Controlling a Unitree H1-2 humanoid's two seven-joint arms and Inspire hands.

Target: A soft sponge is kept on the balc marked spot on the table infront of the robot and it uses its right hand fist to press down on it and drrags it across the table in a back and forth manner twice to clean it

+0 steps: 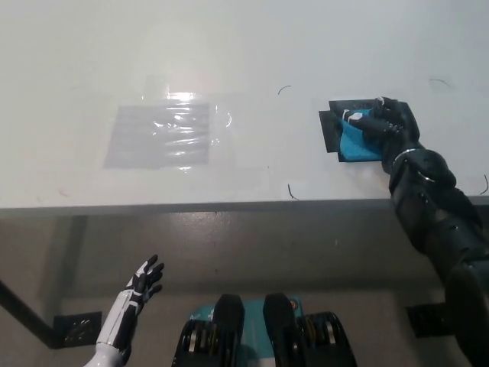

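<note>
A blue sponge (356,143) lies on the black marked spot (330,128) at the right of the white table (244,69). My black right hand (388,122) rests on the sponge's right part with its fingers curled down onto it, pressing rather than holding. The black arm reaches in from the bottom right. My white left hand (144,281) hangs below the table's front edge at the lower left, fingers spread and holding nothing.
A shiny clear patch of tape or film (164,134) is stuck on the table left of centre. Small black pen marks (292,191) dot the tabletop. The table's front edge (229,205) runs across the middle of the picture.
</note>
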